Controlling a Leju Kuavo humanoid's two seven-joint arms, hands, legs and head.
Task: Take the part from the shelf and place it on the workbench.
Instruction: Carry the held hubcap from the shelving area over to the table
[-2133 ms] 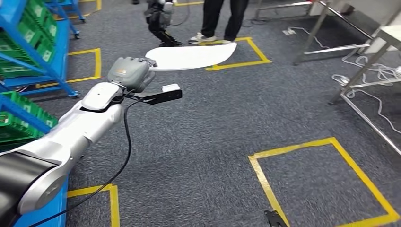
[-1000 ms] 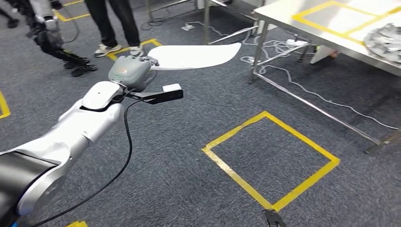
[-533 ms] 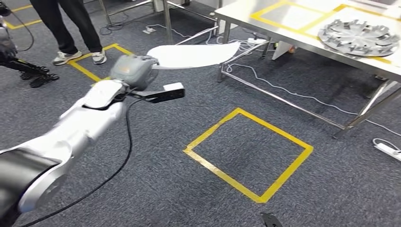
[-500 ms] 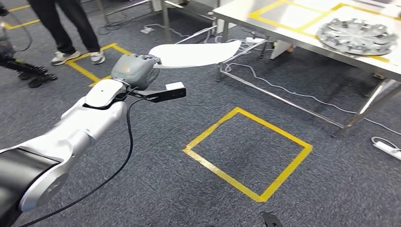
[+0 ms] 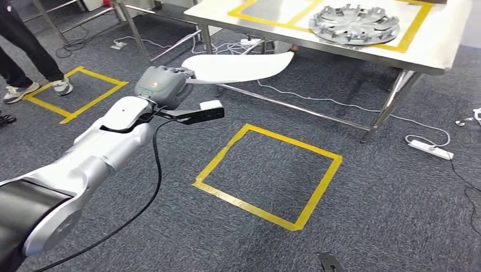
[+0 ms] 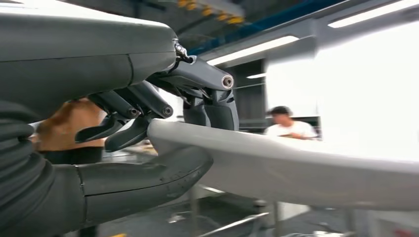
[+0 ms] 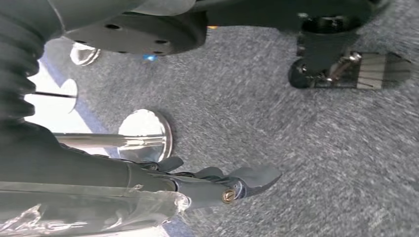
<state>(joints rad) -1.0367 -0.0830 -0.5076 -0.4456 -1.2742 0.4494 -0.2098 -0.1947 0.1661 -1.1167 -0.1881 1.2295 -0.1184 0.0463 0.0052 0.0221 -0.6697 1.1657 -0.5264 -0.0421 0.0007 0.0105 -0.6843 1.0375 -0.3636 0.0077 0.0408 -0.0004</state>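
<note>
Head view: the left hand point(image 5: 161, 85) grips one end of a long, flat white blade-shaped plastic part point(image 5: 238, 65), holding it level in the air out in front of the robot. The part's far tip reaches near the edge of the steel workbench surface point(image 5: 431, 48), which carries yellow tape outlines and a round silver finned wheel point(image 5: 354, 24). The part is already off the shelf, so the taking is done. What remains, by my judgement, is closing on the surface, bringing the part over it and setting it down. On the grey carpet lies a yellow tape square point(image 5: 269, 173); a person's legs point(image 5: 25, 54) stand at the far left, cut off above the knee.

Left wrist view: dark fingers point(image 6: 212, 106) lie over the part's end and the thick thumb point(image 6: 148, 180) presses from the other side, so the grip looks firm. The part's far end is cut off by the frame, and the background is blurred and washed out by light.

Right wrist view: the right hand point(image 7: 217, 185) hangs over carpet. Its fingers appear extended with nothing in them, though motion blur makes this uncertain.
</note>
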